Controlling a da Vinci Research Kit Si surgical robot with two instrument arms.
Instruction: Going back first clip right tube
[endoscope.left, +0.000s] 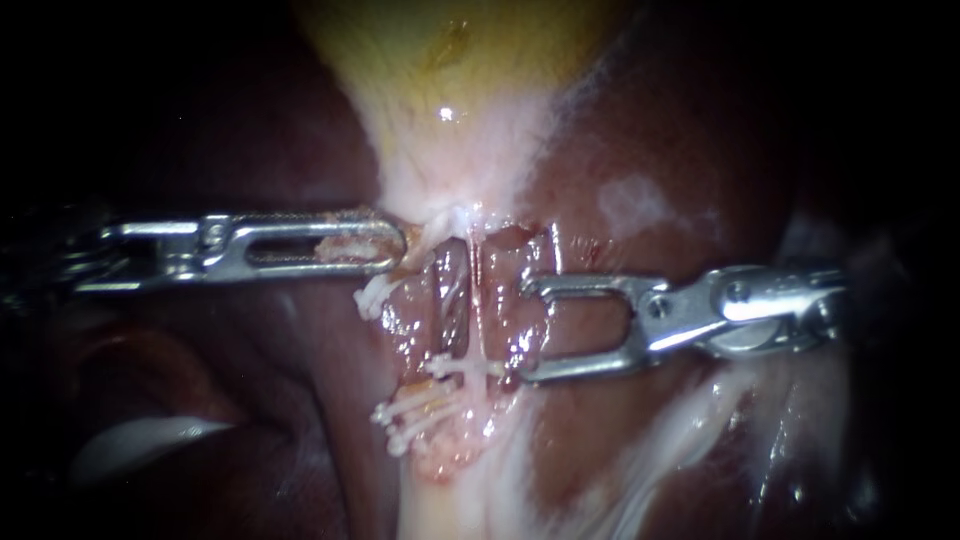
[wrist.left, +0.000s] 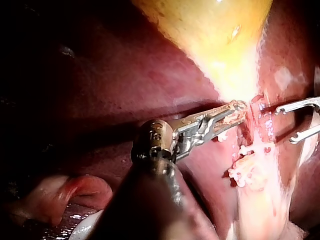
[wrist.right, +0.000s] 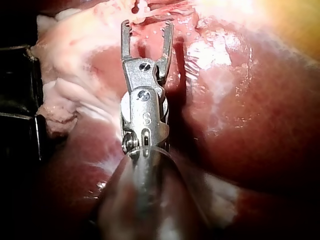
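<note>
Two instruments face each other across the bared strip of tissue below the gallbladder (endoscope.left: 450, 60), with the liver (endoscope.left: 690, 130) dark red on either side. The left instrument (endoscope.left: 393, 245) comes in level from the left. Its hand, a pair of long slotted jaws, is clenched on pale tissue (endoscope.left: 430, 200) at the gallbladder's narrow lower end. The left wrist view shows the jaws lying together, with scraps of that tissue pinched at their tip.

The right instrument (endoscope.left: 522, 332) comes in from the right. Its hand is released: the two hooked jaws stand wide apart and grip nothing, and their tips point at the tubes. The right tube (endoscope.left: 476, 300), a thin pale strand running downward, lies just ahead of those tips.

Low on the right tube, a white clip (endoscope.left: 463, 367) sits across it. The tip of the lower jaw is just beside the clip's end; I cannot tell whether they touch. Further left, a single clip (endoscope.left: 372, 297) pokes out just under the left instrument's tip. A cluster of clips (endoscope.left: 415, 412) lies lower down, on pale fatty tissue.
</note>
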